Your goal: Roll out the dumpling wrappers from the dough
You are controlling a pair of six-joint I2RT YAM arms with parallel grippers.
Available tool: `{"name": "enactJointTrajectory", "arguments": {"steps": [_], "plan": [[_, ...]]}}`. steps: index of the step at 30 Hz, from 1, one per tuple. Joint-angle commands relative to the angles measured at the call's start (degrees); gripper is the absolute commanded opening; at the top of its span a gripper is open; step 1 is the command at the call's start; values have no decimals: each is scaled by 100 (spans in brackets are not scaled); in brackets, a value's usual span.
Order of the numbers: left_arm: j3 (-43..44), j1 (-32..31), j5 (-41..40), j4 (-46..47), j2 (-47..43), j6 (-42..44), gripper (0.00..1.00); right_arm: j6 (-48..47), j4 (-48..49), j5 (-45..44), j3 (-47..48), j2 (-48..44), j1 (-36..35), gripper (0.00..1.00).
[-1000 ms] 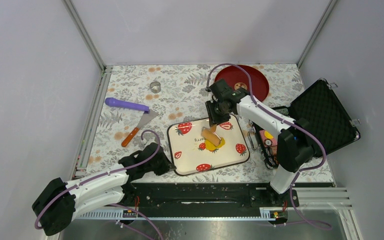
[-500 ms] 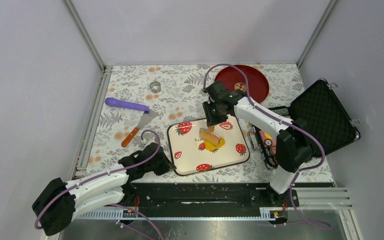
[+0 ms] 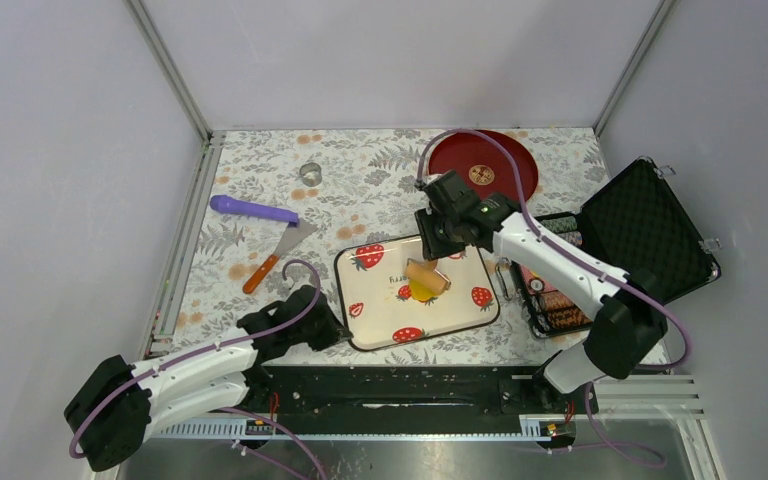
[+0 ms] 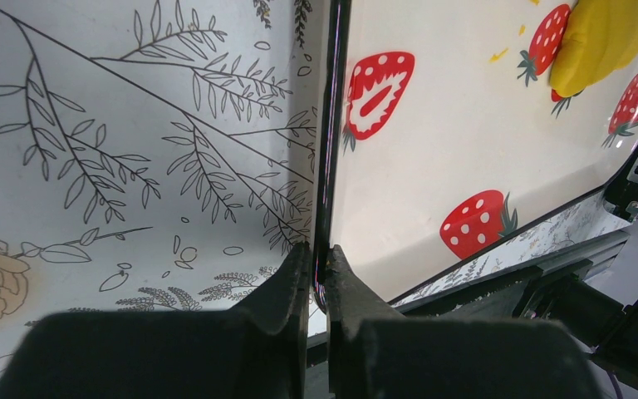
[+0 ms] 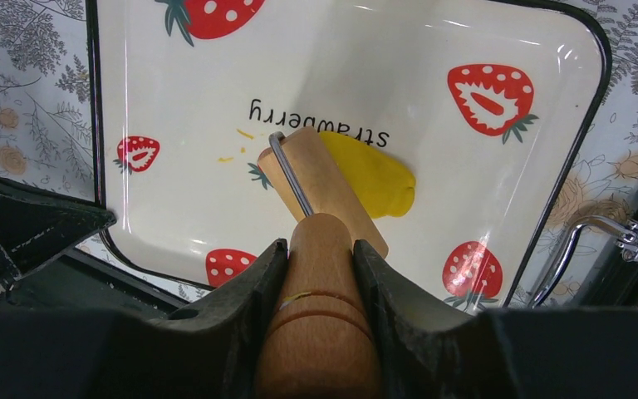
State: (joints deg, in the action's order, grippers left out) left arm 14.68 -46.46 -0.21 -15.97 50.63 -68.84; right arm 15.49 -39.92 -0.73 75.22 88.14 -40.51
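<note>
Eyes on the right tool (image 5: 314, 245): its two black fingers are clamped on the round handle of a small wooden roller (image 5: 320, 187), which reaches down into the white rectangular strawberry-printed tray (image 5: 174, 75). The roller's barrel lies slanted across the tray's middle, right on the soft yellow dough (image 5: 375, 181) and covering part of it. The dough is a flattened, irregular patch just beside the printed word "strawberry", with a few yellow crumbs on the tray floor nearby. Over to the left tool (image 4: 317, 252): its fingers are pressed together on the tray's thin black rim, pinching it at the tray's left edge near the front corner, with the floral-patterned desk (image 4: 133, 166) alongside. Out beyond the tray, seen from above, an orange-handled metal spatula (image 3: 275, 255) and a purple cylindrical stick (image 3: 253, 209) lie to the tray's left. A small metal ring (image 3: 310, 172) sits farther back on that side. A round red plate (image 3: 485, 160) is behind the tray, and an open black foam-lined case (image 3: 650, 230) stands to its right.
</note>
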Motion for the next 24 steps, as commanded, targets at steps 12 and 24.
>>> {"name": "enactJointTrajectory", "arguments": {"steps": [12, 24], "plan": [[-9, 14, -217, -408, 6, -2, 0, 906, 890, 654, -814, -509, 542, 0], [-79, 14, -208, -337, -41, 5, 0, 1258, 1440, 1009, -1407, -627, 940, 0]]}}
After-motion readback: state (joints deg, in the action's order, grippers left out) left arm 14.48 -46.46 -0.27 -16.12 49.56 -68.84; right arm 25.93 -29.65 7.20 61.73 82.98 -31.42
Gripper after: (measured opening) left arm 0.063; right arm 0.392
